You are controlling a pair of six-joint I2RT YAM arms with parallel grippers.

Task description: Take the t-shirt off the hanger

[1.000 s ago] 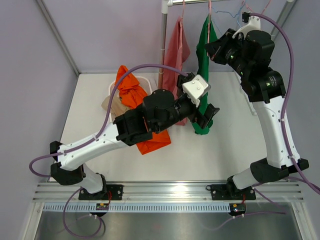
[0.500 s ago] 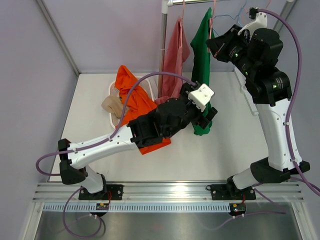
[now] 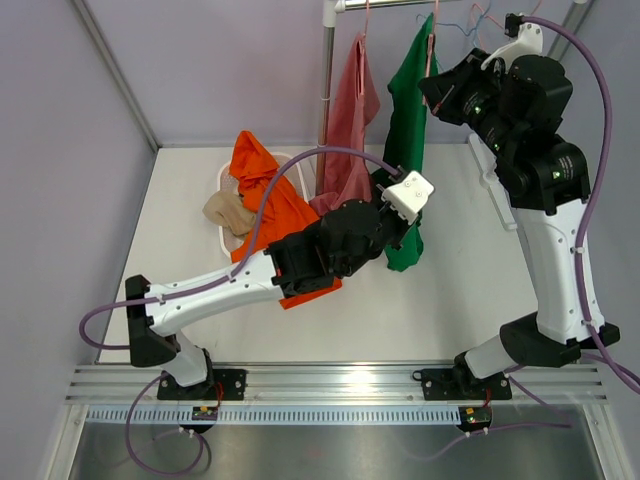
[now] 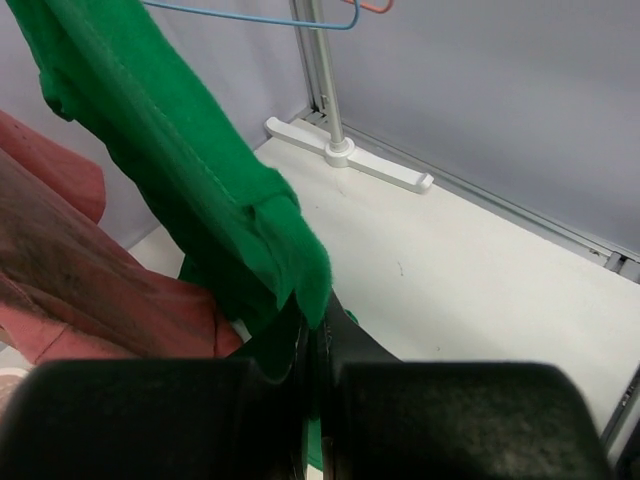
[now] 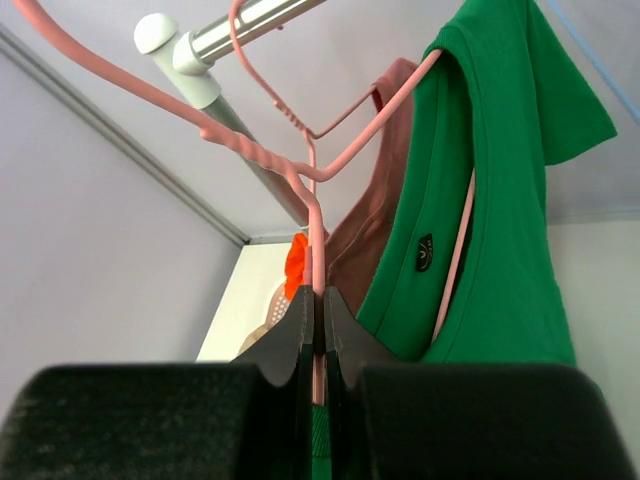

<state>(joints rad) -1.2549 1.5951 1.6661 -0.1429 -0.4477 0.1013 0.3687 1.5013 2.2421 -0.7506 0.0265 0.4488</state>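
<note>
The green t-shirt (image 3: 405, 120) hangs on a pink wire hanger (image 5: 312, 190) below the rail. In the right wrist view my right gripper (image 5: 320, 295) is shut on one of the hanger's arms, just under its twisted neck, beside the shirt's collar (image 5: 440, 230). From above, the right gripper (image 3: 432, 90) sits high at the shirt's top. My left gripper (image 4: 318, 335) is shut on the lower edge of the green t-shirt (image 4: 200, 190), and a fold of cloth is pinched between its fingers. In the top view the left gripper (image 3: 398, 222) is partly buried in the fabric.
A dusty red shirt (image 3: 350, 110) hangs next to the green one by the rack pole (image 3: 327, 80). An orange garment (image 3: 268, 185) and a beige cloth (image 3: 224, 210) lie in a white basket (image 3: 222, 178). The rack's foot (image 4: 345, 155) and a blue hanger (image 4: 250, 15) are behind.
The left gripper moved down to the green shirt's lower edge and shut on it. The right arm has lifted the hanger a little higher.
</note>
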